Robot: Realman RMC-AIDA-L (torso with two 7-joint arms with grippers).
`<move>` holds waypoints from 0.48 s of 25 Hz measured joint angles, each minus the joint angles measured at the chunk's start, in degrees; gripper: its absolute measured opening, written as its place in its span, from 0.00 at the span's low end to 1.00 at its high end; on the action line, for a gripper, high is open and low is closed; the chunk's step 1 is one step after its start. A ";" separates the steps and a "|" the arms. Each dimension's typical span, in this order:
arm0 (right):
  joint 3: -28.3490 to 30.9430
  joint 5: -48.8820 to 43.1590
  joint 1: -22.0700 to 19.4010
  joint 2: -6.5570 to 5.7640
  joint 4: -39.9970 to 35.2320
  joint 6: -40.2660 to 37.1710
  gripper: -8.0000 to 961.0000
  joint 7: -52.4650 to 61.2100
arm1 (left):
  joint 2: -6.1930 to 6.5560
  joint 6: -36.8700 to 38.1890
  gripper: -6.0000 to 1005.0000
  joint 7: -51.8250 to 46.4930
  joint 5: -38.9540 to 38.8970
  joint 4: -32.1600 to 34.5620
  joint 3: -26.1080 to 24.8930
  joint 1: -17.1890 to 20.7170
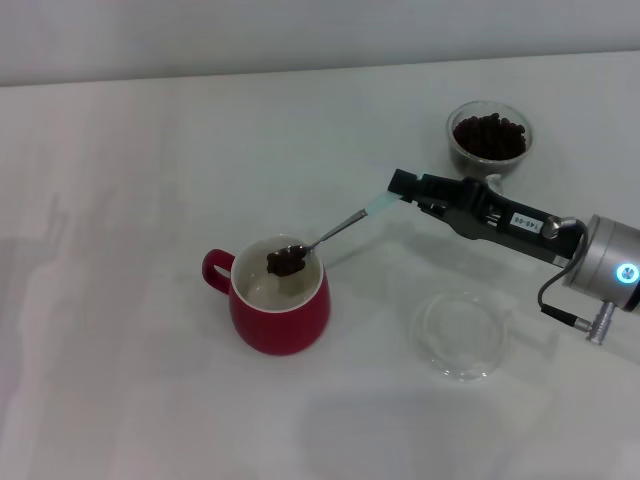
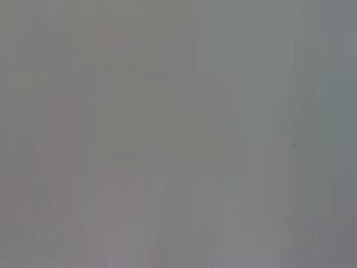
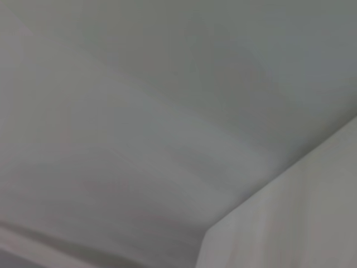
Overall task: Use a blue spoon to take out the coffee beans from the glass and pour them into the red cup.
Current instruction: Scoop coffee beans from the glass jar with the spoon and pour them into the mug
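We see the spoon point(image 1: 335, 230) held out over the red cup point(image 1: 279, 312), its metal bowl above the cup's white inside and loaded with a small heap of coffee beans point(image 1: 284, 263). The pale blue handle slants up and away to the right gripper point(image 1: 400, 190), whose fingers are closed on the handle's end. The right arm reaches in from the right side of the table point(image 1: 120, 180), roughly level above it.

The cup stands near the middle of the table with its handle pointing to the robot's left. We cannot tell whether any beans already lie in the cup.

The glass point(image 1: 489, 139) stands at the far right, just behind the gripper's body, and is well filled with dark beans. Nearer to us, on the right, 1 flat clear saucer point(image 1: 462, 334) lies on the table, well apart from the cup.

The left gripper appears in no view. Both wrist views give only blurred grey surfaces, with none of the task's things in them.
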 joint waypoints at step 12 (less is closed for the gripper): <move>-4.77 4.85 -0.18 -0.04 -2.64 -1.16 0.25 -9.32 | 0.00 -0.09 0.80 -0.21 0.00 -0.27 0.00 0.32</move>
